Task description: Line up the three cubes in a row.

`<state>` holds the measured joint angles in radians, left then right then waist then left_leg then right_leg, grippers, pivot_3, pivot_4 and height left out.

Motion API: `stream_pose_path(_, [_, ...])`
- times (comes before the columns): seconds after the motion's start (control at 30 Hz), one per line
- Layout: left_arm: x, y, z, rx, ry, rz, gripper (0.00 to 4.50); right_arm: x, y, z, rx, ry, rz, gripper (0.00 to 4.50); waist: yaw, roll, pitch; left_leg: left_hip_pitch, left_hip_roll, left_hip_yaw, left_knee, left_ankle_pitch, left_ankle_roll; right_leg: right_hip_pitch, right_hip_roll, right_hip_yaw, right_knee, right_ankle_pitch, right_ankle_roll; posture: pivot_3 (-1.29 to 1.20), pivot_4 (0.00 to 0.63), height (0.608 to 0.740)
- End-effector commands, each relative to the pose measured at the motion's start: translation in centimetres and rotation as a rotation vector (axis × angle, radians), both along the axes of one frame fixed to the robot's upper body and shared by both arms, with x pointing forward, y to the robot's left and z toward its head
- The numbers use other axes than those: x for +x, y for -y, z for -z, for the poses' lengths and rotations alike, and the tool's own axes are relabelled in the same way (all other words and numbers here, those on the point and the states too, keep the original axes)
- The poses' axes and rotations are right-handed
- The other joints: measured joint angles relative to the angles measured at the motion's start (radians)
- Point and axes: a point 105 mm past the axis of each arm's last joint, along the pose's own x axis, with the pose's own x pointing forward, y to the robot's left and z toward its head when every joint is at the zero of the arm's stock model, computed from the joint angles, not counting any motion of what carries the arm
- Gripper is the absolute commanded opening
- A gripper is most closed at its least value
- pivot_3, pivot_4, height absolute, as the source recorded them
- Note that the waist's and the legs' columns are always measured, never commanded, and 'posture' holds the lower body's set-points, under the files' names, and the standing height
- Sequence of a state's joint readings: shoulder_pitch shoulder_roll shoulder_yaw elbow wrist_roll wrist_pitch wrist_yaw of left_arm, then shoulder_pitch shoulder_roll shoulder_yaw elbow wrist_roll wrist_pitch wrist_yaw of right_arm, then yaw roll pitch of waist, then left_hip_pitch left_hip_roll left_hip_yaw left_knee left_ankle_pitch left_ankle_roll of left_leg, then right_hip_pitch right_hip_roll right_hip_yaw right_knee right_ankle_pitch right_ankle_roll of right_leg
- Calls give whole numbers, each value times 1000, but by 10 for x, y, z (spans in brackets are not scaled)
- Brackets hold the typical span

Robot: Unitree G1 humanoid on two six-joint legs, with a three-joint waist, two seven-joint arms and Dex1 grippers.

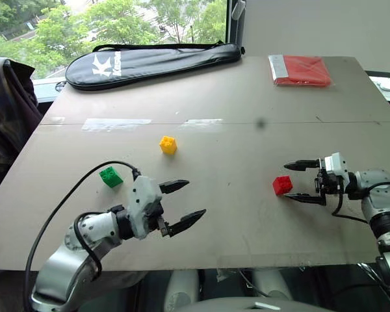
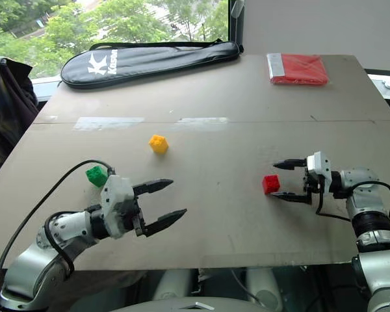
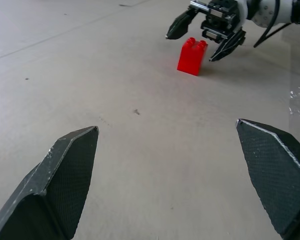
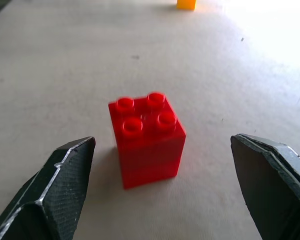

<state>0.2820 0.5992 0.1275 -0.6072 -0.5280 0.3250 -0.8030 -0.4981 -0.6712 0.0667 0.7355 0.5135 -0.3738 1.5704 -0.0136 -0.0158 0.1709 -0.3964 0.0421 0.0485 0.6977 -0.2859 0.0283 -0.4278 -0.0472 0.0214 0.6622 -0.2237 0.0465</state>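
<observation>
Three studded cubes stand apart on the grey table. The yellow cube is near the middle, the green cube at the left, the red cube at the right. My right gripper is open and points left at the red cube, which stands upright just ahead of its fingertips, not touched. My left gripper is open over bare table, to the right of the green cube and nearer the front edge. The left wrist view shows the red cube and the right gripper far ahead.
A black racket bag lies along the table's far left edge. A flat red packet lies at the far right corner. A chair with dark cloth stands off the table's left side. Strips of tape mark the tabletop.
</observation>
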Motion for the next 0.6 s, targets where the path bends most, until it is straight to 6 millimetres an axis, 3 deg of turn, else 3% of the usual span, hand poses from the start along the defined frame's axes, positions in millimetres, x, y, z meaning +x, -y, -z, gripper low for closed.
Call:
stream_pose_path(0.03, [-2, -20, -7, -13, 105, -195, 4500, -6, 6, -26, 83, 34, -7, 4461, 1, 0, 0, 0, 0, 0, 0, 0, 0, 0, 0, 0, 0, 0, 0, 0, 150, 708])
stream_pose_path(0.23, [9, -36, -5, -64, 157, -476, 4500, -11, 6, -39, 146, 35, 7, 4461, 8, 0, 0, 0, -1, -1, 2, 0, 0, 1, 0, -2, 1, 0, 0, 0, 150, 708])
stream_pose_path(0.5, [14, -88, 14, -31, 158, -930, 4500, -19, -1, -53, 192, 40, -19, 4461, 1, 0, 0, -1, -1, -1, 2, 0, 0, 1, 1, -2, 0, 0, 0, 0, 150, 708])
stream_pose_path(0.6, [13, -97, 17, -16, 160, -1031, 4500, -19, -3, -58, 208, 45, -20, 4461, 2, 0, 0, -1, -1, -1, 2, 0, 0, 1, 1, -2, 0, 0, 0, 0, 150, 708])
